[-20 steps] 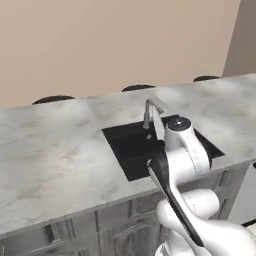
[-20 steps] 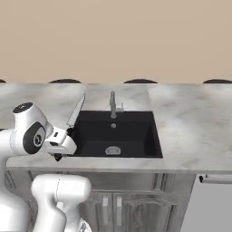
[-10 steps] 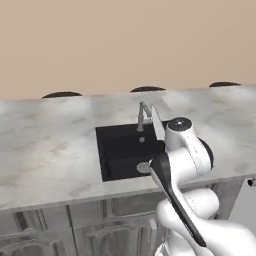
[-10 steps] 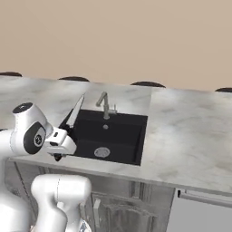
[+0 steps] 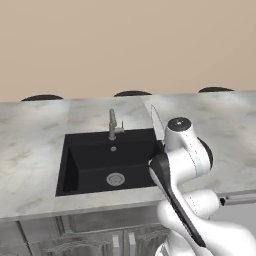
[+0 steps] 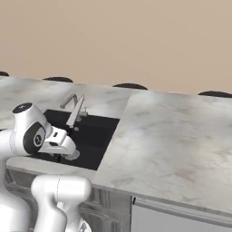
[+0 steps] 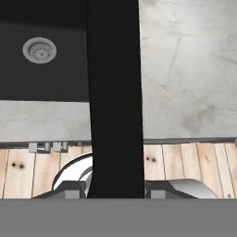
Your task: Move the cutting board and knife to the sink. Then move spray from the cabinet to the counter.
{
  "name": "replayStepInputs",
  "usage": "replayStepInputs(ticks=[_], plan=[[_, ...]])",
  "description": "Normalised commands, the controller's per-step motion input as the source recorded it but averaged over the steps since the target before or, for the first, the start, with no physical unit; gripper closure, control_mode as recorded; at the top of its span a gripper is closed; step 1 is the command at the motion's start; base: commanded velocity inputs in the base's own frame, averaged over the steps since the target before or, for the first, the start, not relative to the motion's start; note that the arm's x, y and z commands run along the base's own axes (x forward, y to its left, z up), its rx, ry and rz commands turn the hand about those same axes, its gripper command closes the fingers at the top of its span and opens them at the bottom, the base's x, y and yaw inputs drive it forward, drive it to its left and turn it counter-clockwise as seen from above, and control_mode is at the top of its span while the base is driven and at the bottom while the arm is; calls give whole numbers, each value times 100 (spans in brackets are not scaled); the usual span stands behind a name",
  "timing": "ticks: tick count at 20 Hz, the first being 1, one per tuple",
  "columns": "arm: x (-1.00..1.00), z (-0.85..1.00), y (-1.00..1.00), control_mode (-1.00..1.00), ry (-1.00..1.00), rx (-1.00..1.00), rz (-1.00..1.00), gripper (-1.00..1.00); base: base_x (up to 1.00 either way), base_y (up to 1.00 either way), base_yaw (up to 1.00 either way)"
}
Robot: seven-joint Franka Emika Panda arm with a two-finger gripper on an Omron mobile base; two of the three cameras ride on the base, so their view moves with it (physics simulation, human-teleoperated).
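From the left base view, the knife (image 5: 156, 123) is in the gripper (image 5: 161, 146), its silver blade sticking up and back above the right edge of the sink (image 5: 70, 150). The basin looks empty apart from its drain, so no board lies in it as far as this view shows. By that reading the knife is yet to be set down, and the spray step has not begun. The arm is folded close over the base, with the wrist at the counter's (image 5: 30, 145) front edge beside the sink.

In the right base view, the gripper (image 6: 68, 147) juts toward the sink (image 6: 97, 131) from the white wrist, and the blade (image 6: 75, 114) rises at a slant near the faucet (image 6: 72, 102). The hand sits up above the counter (image 6: 172, 136) edge.

In the hand view, the black handle (image 7: 113, 97) runs up the middle, with the jaws closed partway on it at the bottom. Behind it lie the sink (image 7: 41, 74) with its drain (image 7: 40, 50), and the counter (image 7: 185, 69).
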Motion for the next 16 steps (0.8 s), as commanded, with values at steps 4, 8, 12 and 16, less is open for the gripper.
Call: replayStepInputs(ticks=[4, 8, 12, 16], plan=[[0, 0, 0, 100, 0, 0, 0, 100, 58, -21, 14], [0, 0, 0, 100, 0, 0, 0, 100, 29, -20, 14], [44, 0, -29, -100, 8, 0, 23, 100, 0, 0, 0], [67, 0, -8, -100, 27, -1, 26, 100, 0, 0, 0]])
